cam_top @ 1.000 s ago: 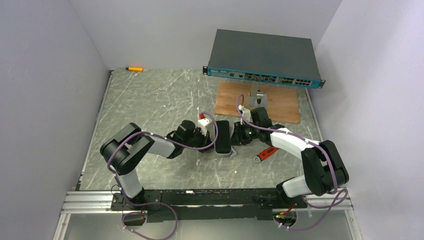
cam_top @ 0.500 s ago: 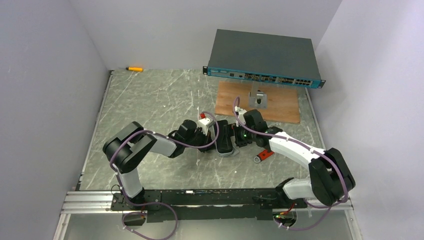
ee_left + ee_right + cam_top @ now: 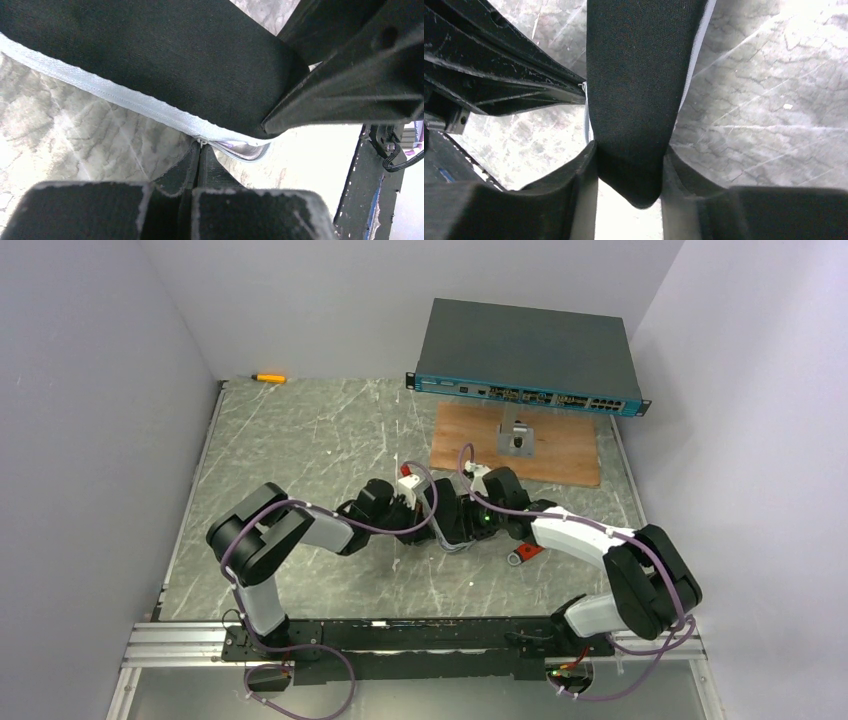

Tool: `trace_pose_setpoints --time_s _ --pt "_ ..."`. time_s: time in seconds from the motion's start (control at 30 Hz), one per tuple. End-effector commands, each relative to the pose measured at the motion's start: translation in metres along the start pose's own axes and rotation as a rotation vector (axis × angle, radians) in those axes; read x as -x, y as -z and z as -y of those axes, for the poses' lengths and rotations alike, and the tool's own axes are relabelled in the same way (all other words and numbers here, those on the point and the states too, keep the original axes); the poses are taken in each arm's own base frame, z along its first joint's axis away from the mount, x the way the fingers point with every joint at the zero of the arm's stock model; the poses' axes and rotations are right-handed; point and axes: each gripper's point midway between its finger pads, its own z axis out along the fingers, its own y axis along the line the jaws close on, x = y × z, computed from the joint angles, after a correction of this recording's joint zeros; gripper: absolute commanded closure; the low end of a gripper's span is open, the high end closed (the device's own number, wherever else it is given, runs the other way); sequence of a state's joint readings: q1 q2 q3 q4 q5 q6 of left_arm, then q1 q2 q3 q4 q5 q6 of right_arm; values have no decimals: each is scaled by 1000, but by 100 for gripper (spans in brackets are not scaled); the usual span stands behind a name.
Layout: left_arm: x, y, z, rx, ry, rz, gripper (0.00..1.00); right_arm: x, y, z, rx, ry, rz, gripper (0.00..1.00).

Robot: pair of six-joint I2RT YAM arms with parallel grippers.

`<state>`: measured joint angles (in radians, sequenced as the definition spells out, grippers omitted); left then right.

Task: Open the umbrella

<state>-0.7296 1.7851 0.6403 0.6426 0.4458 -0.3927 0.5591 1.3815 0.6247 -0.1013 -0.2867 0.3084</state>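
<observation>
From above, the right gripper (image 3: 466, 523) has barely moved over the last second and now sits against the umbrella case (image 3: 448, 512), which lies mid-table between it and the left gripper (image 3: 418, 518). The left arm has hardly moved. Both arms now meet on the umbrella case, so I judge the holds are set and the opening itself not begun: no canopy shows yet. The box (image 3: 525, 390) at the back shows a teal front with rows of ports, but no lettering can be read there or anywhere else in this view. At the left wrist, the fingers (image 3: 175, 170) are pressed together with no gap, their tips at the case's pale zipper and apparently nipping its pull; black cloth fills the view above. No label shows. At the right wrist, the fingers (image 3: 574, 185) clamp the black zippered case from both sides, touching it. No brand or writing is visible.
</observation>
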Motion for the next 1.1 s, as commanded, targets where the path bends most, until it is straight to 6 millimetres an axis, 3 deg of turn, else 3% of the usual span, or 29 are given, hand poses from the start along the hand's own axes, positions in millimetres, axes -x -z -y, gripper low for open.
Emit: trace_pose_setpoints --time_s 0.0,0.1,0.17,0.23,0.4,0.53,0.7,0.77,0.8,0.83,0.87,0.93,1.07 --pt "25 8 -10 26 -21 58 100 -9 -3 6 22 45 -18 72" --pt "33 15 -33 79 -26 76 100 -9 -2 -3 81 65 -26 92" --pt "38 19 -50 135 -37 80 100 -8 -2 -5 92 69 -31 100" --pt "44 24 -67 189 -44 72 100 -6 -2 -7 99 72 -36 100" --pt "58 37 -88 241 -69 126 100 -3 0 -15 142 99 -62 100" --pt "64 44 -92 241 -78 151 100 0 2 -22 189 167 -101 100" --pt "49 46 -69 120 -46 125 100 18 -1 -9 166 278 -123 100" --pt "39 45 -59 84 -6 104 100 31 0 -2 133 369 -103 81" --pt "34 44 -54 66 8 94 100 37 1 2 113 412 -96 66" --pt "30 43 -48 48 17 83 100 41 1 5 96 440 -96 45" --pt "27 41 -44 32 29 76 100 46 1 8 83 460 -94 33" --pt "25 39 -37 -2 56 72 100 58 4 9 70 486 -52 23" --pt "29 33 -28 -49 93 72 100 74 12 -3 90 587 88 17"
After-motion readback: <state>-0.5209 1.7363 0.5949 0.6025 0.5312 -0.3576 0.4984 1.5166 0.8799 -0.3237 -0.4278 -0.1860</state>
